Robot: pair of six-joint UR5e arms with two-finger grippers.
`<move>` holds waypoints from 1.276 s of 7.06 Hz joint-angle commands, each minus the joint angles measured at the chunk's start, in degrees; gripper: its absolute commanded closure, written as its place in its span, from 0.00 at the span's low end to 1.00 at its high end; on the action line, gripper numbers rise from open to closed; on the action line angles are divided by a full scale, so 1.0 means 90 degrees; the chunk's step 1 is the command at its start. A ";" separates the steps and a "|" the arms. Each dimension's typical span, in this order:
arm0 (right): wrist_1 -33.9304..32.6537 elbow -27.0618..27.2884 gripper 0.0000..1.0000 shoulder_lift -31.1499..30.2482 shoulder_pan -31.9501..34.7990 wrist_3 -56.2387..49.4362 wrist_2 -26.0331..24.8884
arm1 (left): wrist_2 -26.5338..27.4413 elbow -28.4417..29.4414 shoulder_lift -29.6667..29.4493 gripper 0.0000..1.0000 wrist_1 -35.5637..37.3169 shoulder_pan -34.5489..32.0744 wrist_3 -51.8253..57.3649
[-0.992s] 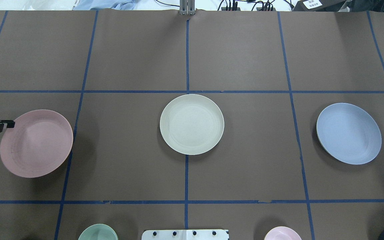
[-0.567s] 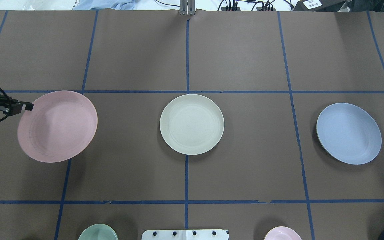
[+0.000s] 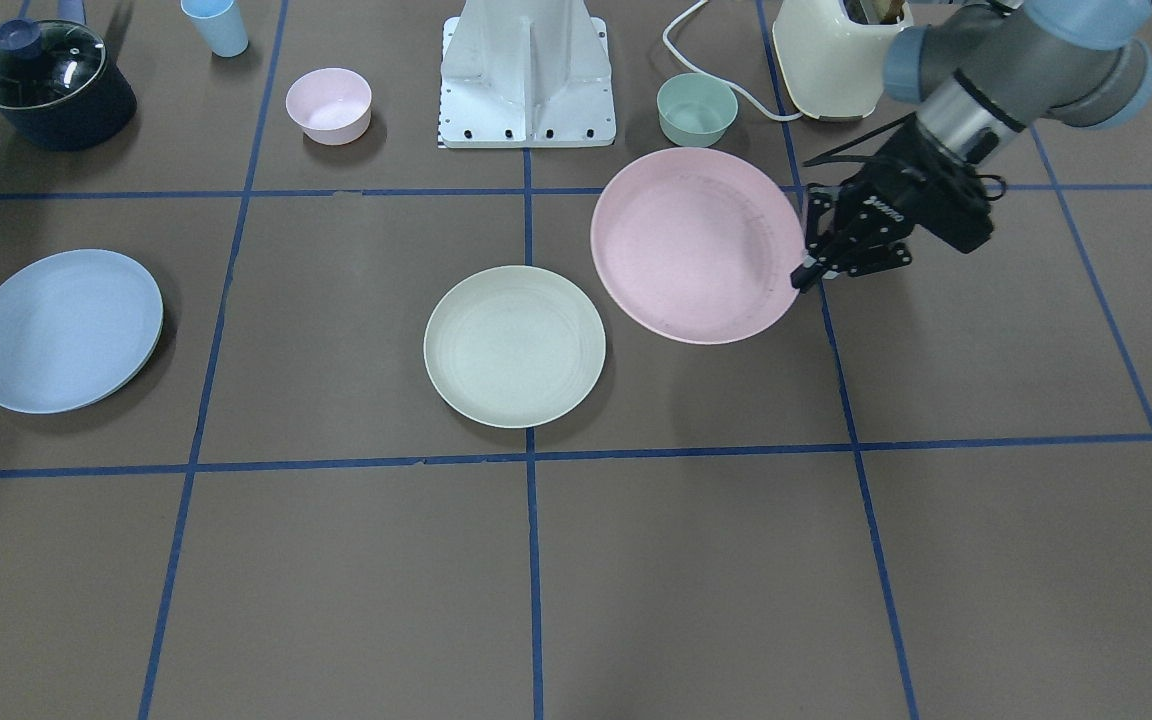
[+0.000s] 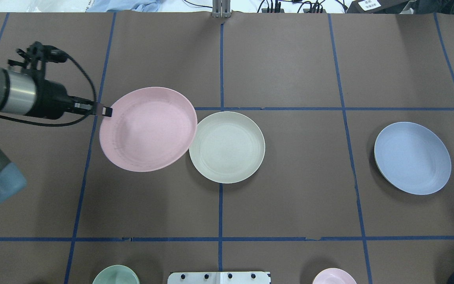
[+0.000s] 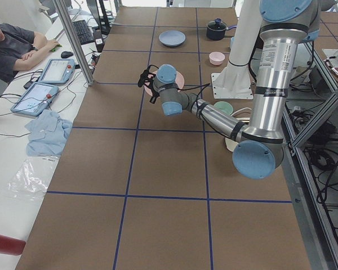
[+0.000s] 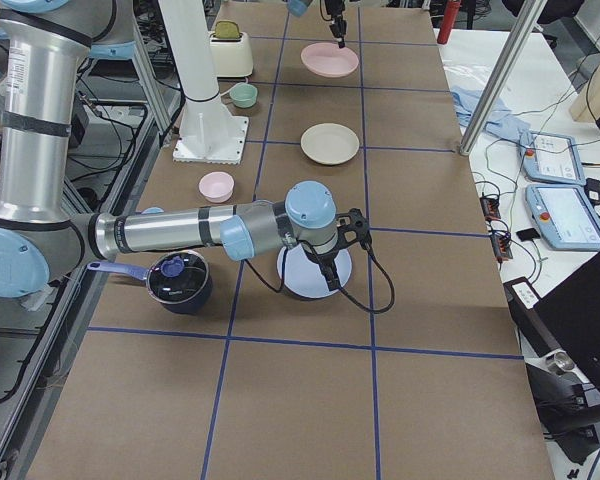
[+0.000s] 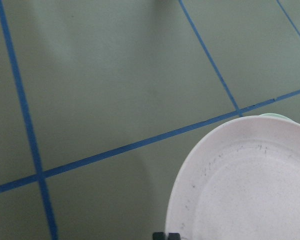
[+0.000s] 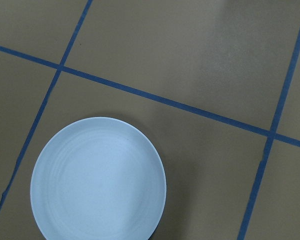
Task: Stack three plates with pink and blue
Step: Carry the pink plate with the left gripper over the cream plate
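My left gripper (image 4: pixel 106 111) is shut on the left rim of the pink plate (image 4: pixel 148 129) and holds it above the table, slightly tilted. It also shows in the front view (image 3: pixel 804 275). The pink plate's (image 3: pixel 696 245) far rim is just beside the cream-white plate (image 4: pixel 227 147), which lies flat at the table's centre. The pale blue plate (image 4: pixel 412 157) lies flat at the right. My right gripper (image 6: pixel 330 268) hovers over the blue plate (image 8: pixel 97 180); it is open.
Near the robot base (image 3: pixel 528 75) stand a small pink bowl (image 3: pixel 328 105), a small green bowl (image 3: pixel 697 108), a lidded dark pot (image 3: pixel 51 80), a blue cup (image 3: pixel 216 25) and a cream appliance (image 3: pixel 826 50).
My left gripper has carried the pink plate to the right and away from the robot, from the table's left edge to beside the cream-white plate. The cream-white and blue plates have not moved.
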 commanded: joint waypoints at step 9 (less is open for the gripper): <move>0.0000 -0.0029 0.00 0.0010 0.0002 0.0011 0.0006 | 0.2237 0.2148 -0.2076 0.98 0.0467 0.1710 -0.1777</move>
